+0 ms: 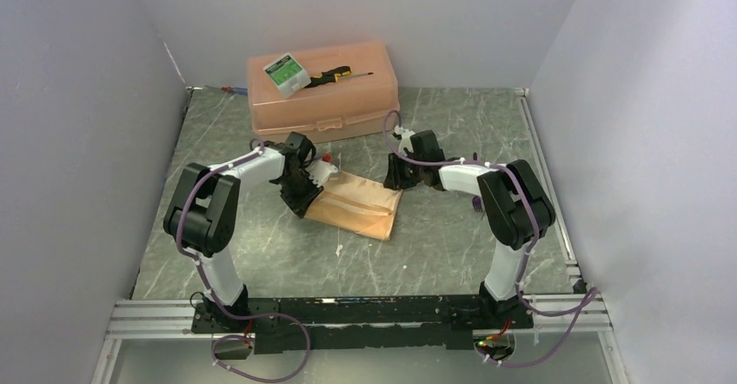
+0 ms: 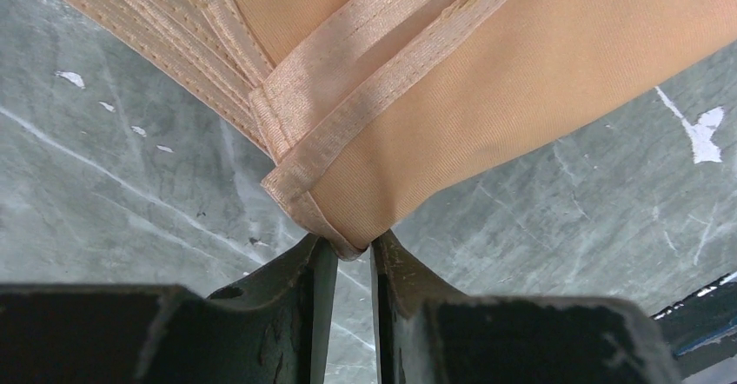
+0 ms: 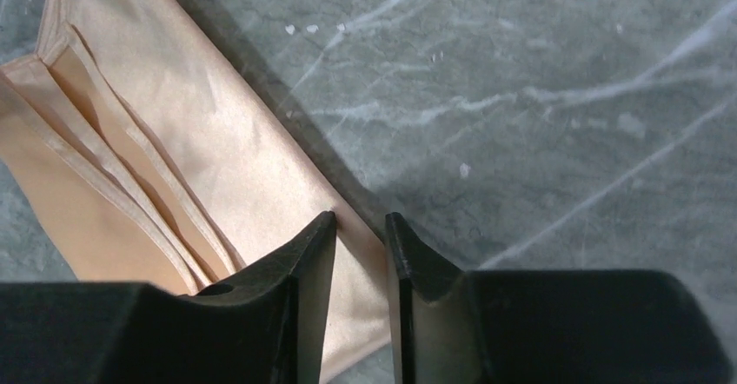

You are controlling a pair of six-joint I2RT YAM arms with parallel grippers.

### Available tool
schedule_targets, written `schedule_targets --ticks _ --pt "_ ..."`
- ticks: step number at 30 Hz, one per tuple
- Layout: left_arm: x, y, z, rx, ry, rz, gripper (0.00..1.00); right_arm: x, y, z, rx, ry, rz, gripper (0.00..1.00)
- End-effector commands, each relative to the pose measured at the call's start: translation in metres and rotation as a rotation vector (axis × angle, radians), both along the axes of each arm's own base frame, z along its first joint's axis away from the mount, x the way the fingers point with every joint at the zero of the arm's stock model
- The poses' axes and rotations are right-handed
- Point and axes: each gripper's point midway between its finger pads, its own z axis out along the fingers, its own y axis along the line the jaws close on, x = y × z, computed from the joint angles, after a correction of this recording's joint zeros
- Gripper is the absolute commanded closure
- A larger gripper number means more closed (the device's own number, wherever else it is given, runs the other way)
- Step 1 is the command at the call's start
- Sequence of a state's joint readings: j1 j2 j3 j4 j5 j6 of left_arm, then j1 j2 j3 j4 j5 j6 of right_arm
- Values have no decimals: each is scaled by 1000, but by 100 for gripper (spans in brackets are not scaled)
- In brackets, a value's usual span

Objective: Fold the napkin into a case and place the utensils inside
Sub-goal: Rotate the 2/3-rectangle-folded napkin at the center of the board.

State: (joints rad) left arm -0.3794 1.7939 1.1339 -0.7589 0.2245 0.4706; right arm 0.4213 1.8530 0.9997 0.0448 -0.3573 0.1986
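The left tool (image 2: 352, 249) pinched a hemmed corner of the folded napkin (image 2: 487, 97) between its nearly closed tips, the cloth spreading away ahead of it over the surface (image 2: 130, 184). The right tool (image 3: 361, 228) stood narrowly parted with nothing between its tips, directly over the napkin's long edge, most cloth lying beyond one finger

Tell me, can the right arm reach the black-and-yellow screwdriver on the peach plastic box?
Probably yes: nothing stands between the right hand and the black-and-yellow screwdriver on the peach plastic box, which sits close by.
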Motion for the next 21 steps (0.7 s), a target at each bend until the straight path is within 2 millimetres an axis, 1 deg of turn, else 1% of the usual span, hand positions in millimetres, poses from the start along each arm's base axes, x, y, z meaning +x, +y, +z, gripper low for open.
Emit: schedule_targets --ticks 1,4,7,9,12,16,19,21 --pt "21 7 -2 53 -73 -29 74 -18 -9 0 -5 17 -45 70" --pt "37 1 0 49 -102 -36 73 -36 -20 -6 -33 43 -93 74" --pt "55 -8 3 40 -132 -56 73 -64 -29 -11 -66 60 -127 75" --pt "64 -18 3 37 -154 -84 72 -81 -32 -14 -87 66 -144 76" --pt "73 -42 5 25 -185 -145 68 -108 -34 -19 -89 95 -157 76" --pt "82 -77 5 20 -231 -235 65 -145 -30 -27 -91 143 -164 76" --pt "87 -101 8 3 -254 -281 65 -168 -26 -27 -68 174 -169 75" --pt "90 -112 7 -2 -261 -300 64 -181 -24 -25 -48 184 -163 74"
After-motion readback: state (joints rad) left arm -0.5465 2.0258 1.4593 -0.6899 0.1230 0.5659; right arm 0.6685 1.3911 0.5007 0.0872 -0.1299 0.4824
